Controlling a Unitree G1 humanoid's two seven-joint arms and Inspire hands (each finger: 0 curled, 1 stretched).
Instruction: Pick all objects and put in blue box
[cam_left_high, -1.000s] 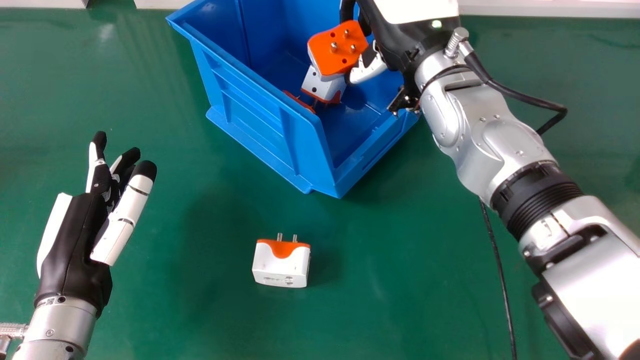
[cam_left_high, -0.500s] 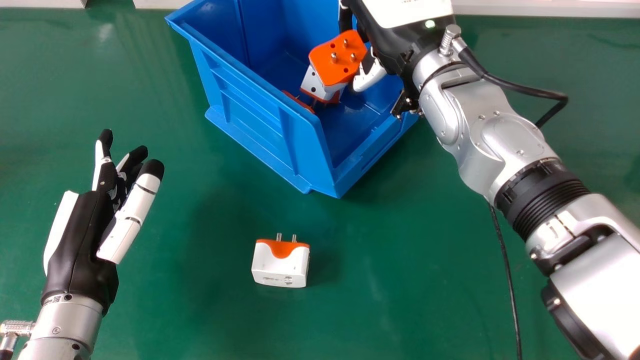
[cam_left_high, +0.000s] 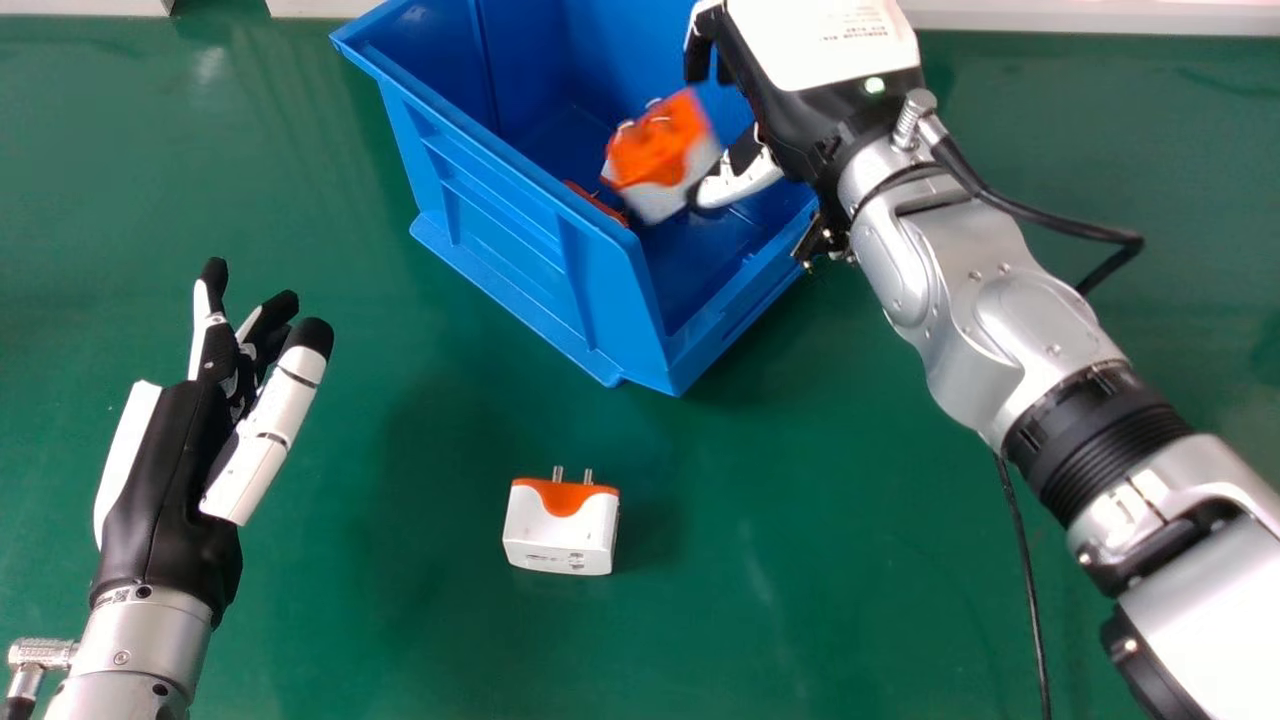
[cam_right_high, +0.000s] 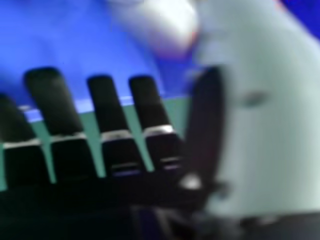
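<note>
Some way from the blue box (cam_left_high: 505, 235), saw a white adapter (cam_left_high: 561, 530) on the tabletop (cam_left_high: 800, 560). Saw a blurred orange-and-white plug (cam_left_high: 660, 150) inside the box, beside the right hand (cam_left_high: 800, 125), and a spread left hand (cam_left_high: 165, 480).

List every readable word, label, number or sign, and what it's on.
None legible enough to quote.
Right hand, white back panel: lines of print, too small.
Left hand, near wrist: tiny print and code-like patch, unreadable.
Loose plug adapter on table: small marks, can't tell if text.
</note>
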